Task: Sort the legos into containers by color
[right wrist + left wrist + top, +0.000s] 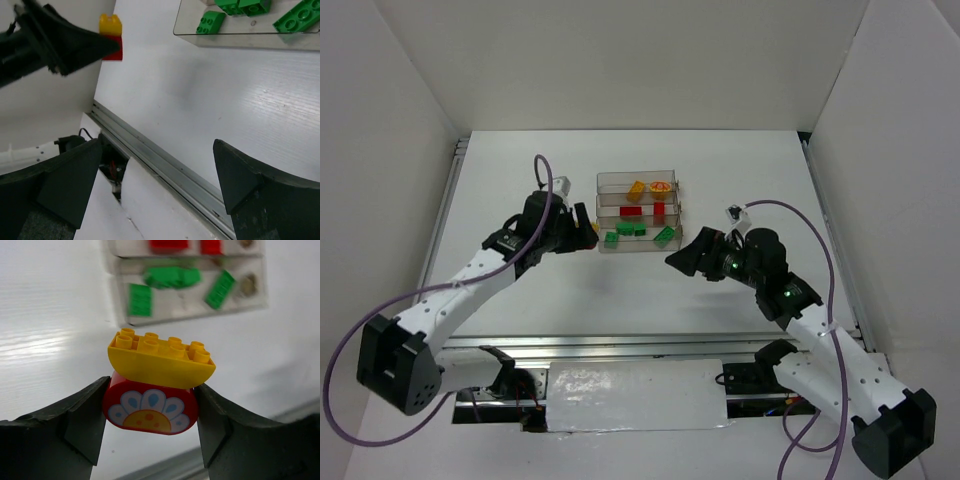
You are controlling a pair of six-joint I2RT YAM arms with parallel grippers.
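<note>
print: the red brick (pixel 150 407) in your left gripper (pixel 152 415) carries a picture on its face, a fan of white petals with blue drops over a yellow half-disc dotted orange.
other marks: one of the yellow pieces (pixel 661 187) in the far trough shows a reddish patch on top, too small for you to read.
stack (pixel 593 229): two bricks, a curved yellow brick (pixel 160 362) with its studs up, seated on the red brick.
left gripper state: you are pinching the red brick between both fingers (pixel 82 425), one on each side; the yellow brick sits above the fingertips.
stack place: held just beside the near left corner of the tray (pixel 638 176), outside every trough.
troughs: three, joined side by side as far, middle and near.
far trough: two yellow pieces.
middle trough: two red bricks (pixel 631 211).
near trough: four green bricks (pixel 625 229), one of them lying aslant at the right end.
brick count: ten that you can see, four green, three red, three yellow, counting the held pair.
right gripper (pixel 157 150): fingers spread wide with the bare table (pixel 210 100) showing between them.
right gripper place: near the tray's near right corner, apart from it and touching no brick.
</note>
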